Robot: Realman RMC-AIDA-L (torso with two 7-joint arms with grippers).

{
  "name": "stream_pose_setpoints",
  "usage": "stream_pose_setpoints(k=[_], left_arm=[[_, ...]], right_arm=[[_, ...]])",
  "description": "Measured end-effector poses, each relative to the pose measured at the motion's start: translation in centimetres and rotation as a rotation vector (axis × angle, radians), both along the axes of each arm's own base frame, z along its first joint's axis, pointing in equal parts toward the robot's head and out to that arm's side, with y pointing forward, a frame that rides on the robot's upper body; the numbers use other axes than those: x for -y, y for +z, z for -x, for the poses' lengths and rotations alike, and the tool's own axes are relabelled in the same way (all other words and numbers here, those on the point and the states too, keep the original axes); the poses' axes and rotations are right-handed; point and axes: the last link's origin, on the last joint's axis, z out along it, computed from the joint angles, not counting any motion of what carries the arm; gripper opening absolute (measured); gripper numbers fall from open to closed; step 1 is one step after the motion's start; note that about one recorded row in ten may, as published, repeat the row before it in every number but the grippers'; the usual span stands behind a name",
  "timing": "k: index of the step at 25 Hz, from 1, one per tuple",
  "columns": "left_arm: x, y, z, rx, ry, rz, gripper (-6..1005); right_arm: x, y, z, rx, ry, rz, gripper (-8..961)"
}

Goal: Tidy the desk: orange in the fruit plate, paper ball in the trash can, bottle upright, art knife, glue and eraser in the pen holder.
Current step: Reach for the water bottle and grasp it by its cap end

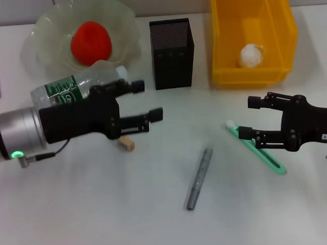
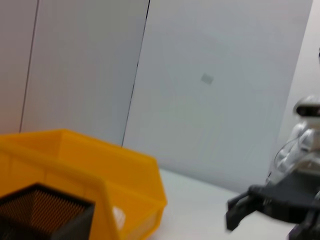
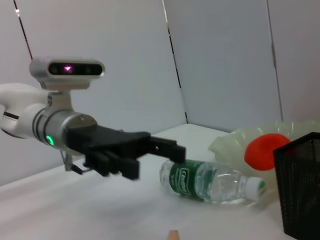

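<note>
The orange (image 1: 90, 42) lies in the pale green fruit plate (image 1: 45, 30) at the back left. In front of the plate the bottle (image 1: 75, 85) lies on its side. My left gripper (image 1: 149, 100) hovers open just in front of the bottle, holding nothing. The tan eraser (image 1: 126, 143) sits on the table under it. The black mesh pen holder (image 1: 172, 53) stands at the back centre. The paper ball (image 1: 251, 55) rests inside the yellow trash can (image 1: 267, 20). My right gripper (image 1: 249, 117) is open above the green art knife (image 1: 259, 150). A grey stick, likely the glue (image 1: 200, 178), lies mid-table.
The right wrist view shows the left gripper (image 3: 165, 150) beside the lying bottle (image 3: 210, 181), with the fruit plate (image 3: 230, 142), orange (image 3: 265, 150) and pen holder (image 3: 302, 190) behind. The left wrist view shows the trash can (image 2: 100, 170) and the right gripper (image 2: 245, 207).
</note>
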Motion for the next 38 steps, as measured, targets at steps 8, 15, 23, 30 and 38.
stream_pose_setpoints(k=[8, 15, 23, 30, 38], left_arm=[[-1.4, 2.4, -2.0, 0.08, -0.024, -0.042, 838], [-4.2, 5.9, -1.7, -0.035, 0.075, -0.072, 838], [-5.9, 10.0, 0.3, -0.292, 0.179, -0.112, 837], [-6.1, 11.3, 1.0, -0.474, 0.172, -0.144, 837], [-7.3, 9.9, 1.6, -0.633, 0.21, -0.16, 837]], right_arm=[[-0.1, -0.2, 0.0, 0.004, -0.006, -0.002, 827], [-0.1, -0.4, 0.1, 0.0, -0.006, 0.0, 827], [0.0, -0.4, 0.1, -0.003, -0.011, 0.003, 827], [-0.1, -0.3, 0.1, -0.004, -0.014, -0.002, 827], [-0.1, -0.2, 0.1, -0.005, -0.015, -0.003, 827]])
